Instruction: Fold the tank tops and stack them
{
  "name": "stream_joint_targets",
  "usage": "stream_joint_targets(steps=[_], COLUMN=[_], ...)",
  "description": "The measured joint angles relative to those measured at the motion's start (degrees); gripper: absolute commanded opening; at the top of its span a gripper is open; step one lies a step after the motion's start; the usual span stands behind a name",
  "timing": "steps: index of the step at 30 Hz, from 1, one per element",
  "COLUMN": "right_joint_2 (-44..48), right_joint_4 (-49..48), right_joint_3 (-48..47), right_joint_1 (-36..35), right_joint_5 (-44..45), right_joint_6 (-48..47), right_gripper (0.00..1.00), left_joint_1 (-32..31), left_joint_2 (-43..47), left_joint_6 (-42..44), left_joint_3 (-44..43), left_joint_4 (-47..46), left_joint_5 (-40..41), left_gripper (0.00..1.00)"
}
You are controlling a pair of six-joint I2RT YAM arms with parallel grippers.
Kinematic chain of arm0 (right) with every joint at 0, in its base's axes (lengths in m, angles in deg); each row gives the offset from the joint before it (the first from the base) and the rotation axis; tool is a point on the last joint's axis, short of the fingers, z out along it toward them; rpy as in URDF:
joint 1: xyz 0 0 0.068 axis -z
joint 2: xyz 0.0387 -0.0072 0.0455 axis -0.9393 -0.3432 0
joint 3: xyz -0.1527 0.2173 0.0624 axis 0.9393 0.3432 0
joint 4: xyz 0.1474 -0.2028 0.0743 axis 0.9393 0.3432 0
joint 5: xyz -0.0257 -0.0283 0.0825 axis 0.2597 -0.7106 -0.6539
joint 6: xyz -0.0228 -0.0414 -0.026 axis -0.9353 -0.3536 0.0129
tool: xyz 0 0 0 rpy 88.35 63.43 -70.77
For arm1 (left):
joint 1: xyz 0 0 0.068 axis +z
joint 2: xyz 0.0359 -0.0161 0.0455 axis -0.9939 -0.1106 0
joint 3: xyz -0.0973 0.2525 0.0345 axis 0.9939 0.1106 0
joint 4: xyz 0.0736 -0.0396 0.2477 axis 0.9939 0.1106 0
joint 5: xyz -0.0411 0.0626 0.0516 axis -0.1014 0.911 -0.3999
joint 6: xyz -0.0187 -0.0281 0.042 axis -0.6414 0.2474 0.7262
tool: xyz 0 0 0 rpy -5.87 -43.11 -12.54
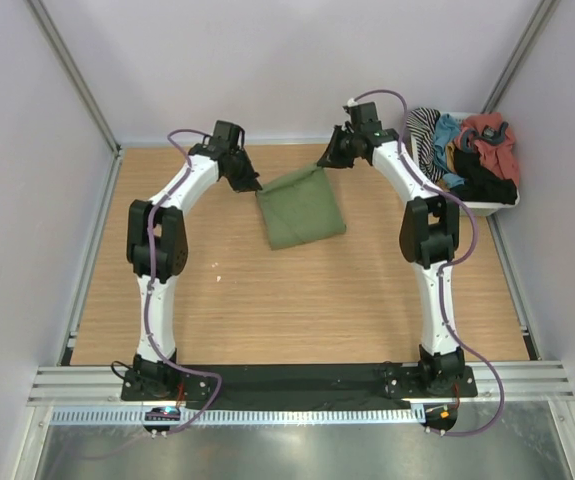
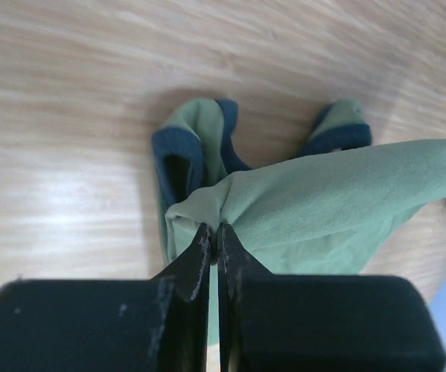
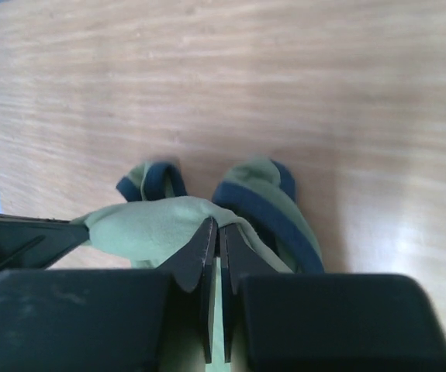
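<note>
Now the green top [image 1: 302,208] lies folded on the tabletop [image 1: 297,300], near the middle of the far edge. The left claw [image 2: 213,232] is pinched tight on its far left corner, with cloth bunched at the tips. The right claw [image 3: 216,229] is clamped the same way on the far right corner. Blue-trimmed straps [image 2: 180,147] lie on the wood beyond both. The black top [image 1: 487,185] sits in the bin [image 1: 479,208] at the far right corner, among other clothes [image 1: 492,135].
</note>
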Motion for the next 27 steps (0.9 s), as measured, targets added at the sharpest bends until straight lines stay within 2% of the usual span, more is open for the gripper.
stream_joint_targets(steps=[1, 2, 3, 4, 5, 8, 13, 15, 20, 24, 27], right_joint_2=[-1.6, -2.6, -4.0, -5.1, -6.3, -8.0, -5.8, -3.0, 5.6, 11.1, 12.1], right_joint_4=[-1.8, -3.2, -4.9, -6.7, -8.3, -11.5, -16.3, -17.1, -18.8, -22.2, -26.4], right_joint_3=[-0.8, -1.2, -1.8, -2.2, -2.6, -2.8, 2.1, 6.6, 17.6, 24.8, 28.1], right_joint_1=[0.1, 0.2, 0.3, 0.3, 0.3, 0.5, 0.7, 0.7, 0.8, 0.8, 0.8], right_joint_5=[-0.6, -0.9, -1.4, -1.4, -1.1, -0.7, -0.3, 0.1, -0.6, -5.0, -9.9], right_joint_6=[0.6, 0.9, 1.6, 2.5, 3.2, 3.8, 3.7, 2.8, 0.8, 0.8, 2.2], right_gripper=[0.12, 0.24, 0.4, 0.63, 0.65, 0.64, 0.59, 0.5, 0.31, 0.16, 0.15], left_joint_1=[0.2, 0.5, 0.8, 1.2, 1.6, 2.7, 3.6, 3.6, 2.5, 0.4, -1.6], left_joint_2=[-1.0, -2.1, -3.0, -3.9, -4.6, -6.7, -6.3, -4.8, 3.2, 6.2, 6.8], left_joint_6=[-0.3, -0.5, -0.9, -1.0, -1.2, -1.7, -0.9, -0.4, -0.2, -0.7, -1.5], left_joint_3=[-0.6, -1.2, -1.6, -1.8, -2.0, -3.0, -2.8, -1.1, 7.0, 9.1, 11.2], left_joint_4=[-0.3, -0.8, -1.4, -1.9, -2.5, -3.5, -4.2, -5.0, -7.6, -10.9, -13.8], left_joint_5=[0.0, 0.0, 0.0, 0.0, 0.0, 0.0, 1.2, 1.7, 1.0, -2.1, -4.6], left_gripper=[0.0, 0.04, 0.14, 0.47, 0.57, 0.78, 0.8, 0.77, 0.6, 0.48, 0.48])
